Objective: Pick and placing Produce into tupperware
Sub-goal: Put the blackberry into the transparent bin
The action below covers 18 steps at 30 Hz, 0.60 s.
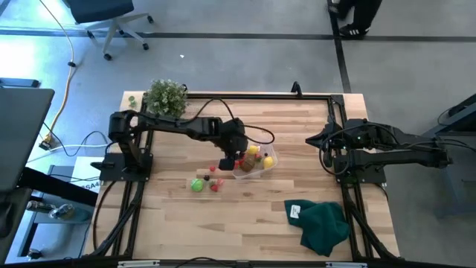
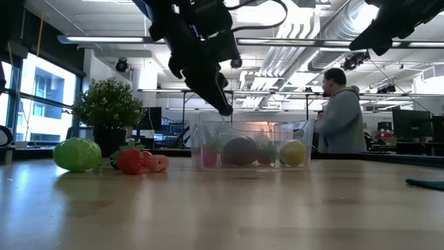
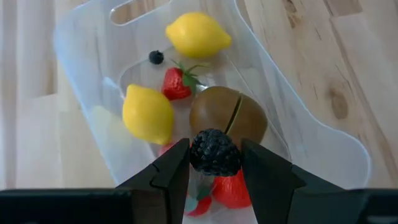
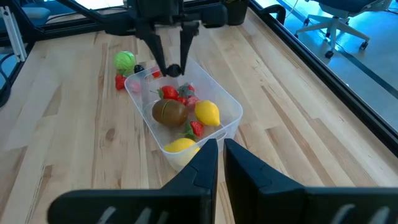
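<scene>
Across the middle of the high view we see the wooden table (image 1: 245, 223), its largest loose item a dark green cloth (image 1: 323, 225) at the lower right of the frame, with a potted plant (image 1: 165, 96) at the upper left. Our left arm reaches from the left edge toward the centre, where the clear tupperware (image 1: 262, 168) sits. Over its near rim hangs our left gripper (image 3: 215, 163), fingers narrowed and pinching a blackberry (image 3: 214, 152) between them, above the tub's contents. Inside the tub lie a brown kiwi (image 3: 228, 114), two yellow lemons (image 3: 148, 114) and (image 3: 198, 35), several strawberries (image 3: 178, 84) and a small blueberry (image 3: 156, 57). Left of the tub on the bare wood, in the low view, rest a bright green cabbage (image 2: 77, 154) and small red pieces (image 2: 132, 160) beside it. Our right gripper (image 4: 221, 155) waits at the right side of the table, well apart from the tub, fingers nearly together and holding nothing. Behind the table in the low view stands a person (image 2: 342, 114).
</scene>
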Available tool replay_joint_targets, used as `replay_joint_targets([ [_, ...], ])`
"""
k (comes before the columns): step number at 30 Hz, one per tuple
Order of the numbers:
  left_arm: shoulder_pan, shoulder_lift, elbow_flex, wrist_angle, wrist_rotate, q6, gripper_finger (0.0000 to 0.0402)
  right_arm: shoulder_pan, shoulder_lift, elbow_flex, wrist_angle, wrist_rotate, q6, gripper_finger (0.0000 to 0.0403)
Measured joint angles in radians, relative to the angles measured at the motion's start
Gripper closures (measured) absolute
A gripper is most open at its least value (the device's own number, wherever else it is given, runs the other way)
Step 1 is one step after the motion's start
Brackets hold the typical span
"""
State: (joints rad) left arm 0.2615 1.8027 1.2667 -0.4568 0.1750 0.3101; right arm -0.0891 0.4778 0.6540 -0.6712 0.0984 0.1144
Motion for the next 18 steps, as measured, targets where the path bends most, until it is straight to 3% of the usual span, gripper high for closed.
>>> replay_joint_targets([
  [7, -0.002, 0.08, 0.0, 0.011, 0.025, 0.008, 0.0271, 0.0, 0.0, 0.0, 0.0, 0.0, 0.0, 0.0384],
  [18, -0.002, 0.094, 0.0, 0.012, 0.024, 0.033, 0.027, 0.0, 0.0, 0.0, 0.0, 0.0, 0.0, 0.0384],
])
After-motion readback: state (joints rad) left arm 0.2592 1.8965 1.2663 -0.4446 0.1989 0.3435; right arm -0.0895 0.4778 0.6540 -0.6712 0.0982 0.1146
